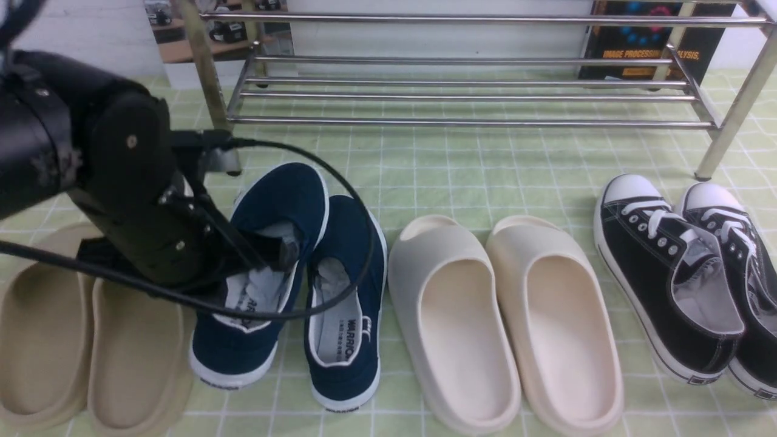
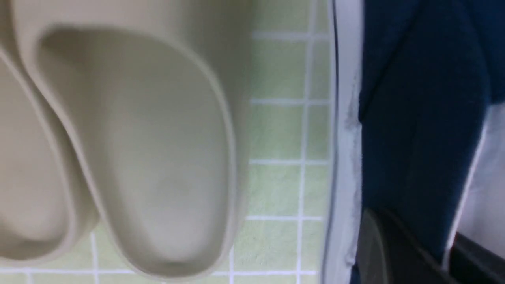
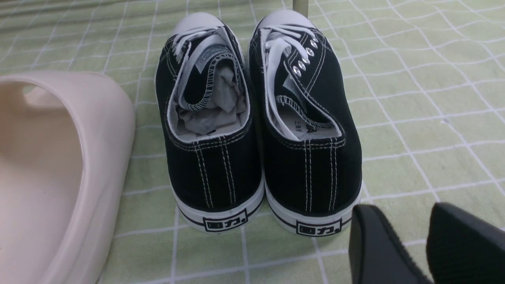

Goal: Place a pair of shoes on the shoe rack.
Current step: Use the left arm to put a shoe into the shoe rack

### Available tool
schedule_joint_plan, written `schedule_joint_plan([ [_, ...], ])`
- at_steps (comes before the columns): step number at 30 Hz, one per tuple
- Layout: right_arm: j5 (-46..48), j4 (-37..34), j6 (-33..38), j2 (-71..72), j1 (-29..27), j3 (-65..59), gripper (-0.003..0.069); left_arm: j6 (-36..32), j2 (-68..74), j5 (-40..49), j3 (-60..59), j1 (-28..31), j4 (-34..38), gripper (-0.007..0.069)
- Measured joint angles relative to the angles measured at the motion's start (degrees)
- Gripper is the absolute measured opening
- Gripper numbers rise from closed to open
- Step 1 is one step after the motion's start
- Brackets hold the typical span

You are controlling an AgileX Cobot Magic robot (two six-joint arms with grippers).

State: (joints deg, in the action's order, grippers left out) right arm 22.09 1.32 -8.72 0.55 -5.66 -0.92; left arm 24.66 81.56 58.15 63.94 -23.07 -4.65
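Left Gripper Pinches Navy Shoe

Green, white-gridded cloth (image 1: pixel 461 164) lies before a white wall (image 1: pixel 437 36). I count one rack (image 1: pixel 473 123), two navy shoes (image 1: pixel 347 233), two beige slides (image 1: pixel 136 358), two cream slides (image 1: pixel 470 340), two black sneakers (image 1: pixel 661 267). My left gripper (image 2: pixel 414 228) is closed on the left navy shoe's side, lifted just above the cloth before the rack; my right gripper (image 3: pixel 404 211) stands partly open, holding nothing.
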Motion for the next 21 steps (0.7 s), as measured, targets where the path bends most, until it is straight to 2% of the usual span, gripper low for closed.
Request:
schedule_joint_plan([
  [8, 0.00, 0.00, 0.00, 0.00, 0.00, 0.00, 0.0239, -3.83, 4.12, 1.93, 13.18, 0.62, 1.56, 0.0013],
  [14, 0.00, 0.00, 0.00, 0.00, 0.00, 0.00, 0.0239, -8.17, 16.60, 2.77, 24.35, 4.56, 7.41, 0.0013],
  [21, 0.00, 0.00, 0.00, 0.00, 0.00, 0.00, 0.0239, -9.29, 28.85, 3.42, 37.52, 8.82, 8.28, 0.0013],
])
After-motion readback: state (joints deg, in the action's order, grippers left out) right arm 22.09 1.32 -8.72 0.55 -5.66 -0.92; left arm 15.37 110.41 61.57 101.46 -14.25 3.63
